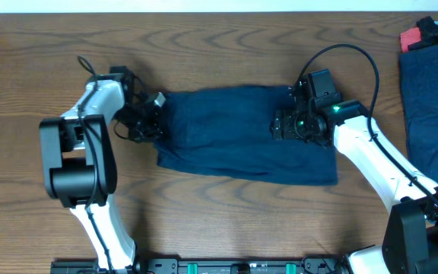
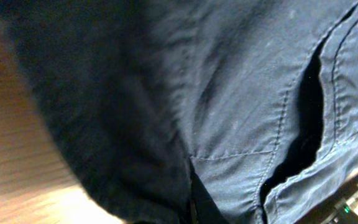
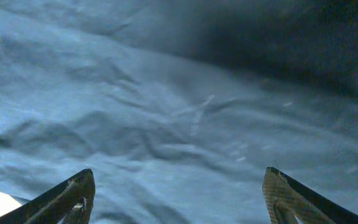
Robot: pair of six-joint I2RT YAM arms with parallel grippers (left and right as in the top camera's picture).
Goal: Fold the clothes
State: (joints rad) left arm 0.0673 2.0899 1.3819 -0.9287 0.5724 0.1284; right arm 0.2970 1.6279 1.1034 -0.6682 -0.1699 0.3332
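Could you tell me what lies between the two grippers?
The dark blue garment fills that stretch, spread on the table from the left gripper to the right gripper, as the overhead view shows.

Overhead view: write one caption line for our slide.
Dark blue garment on a wooden table, left tool at one end, right tool over the other.

Left tool, grip closed on navy garment.
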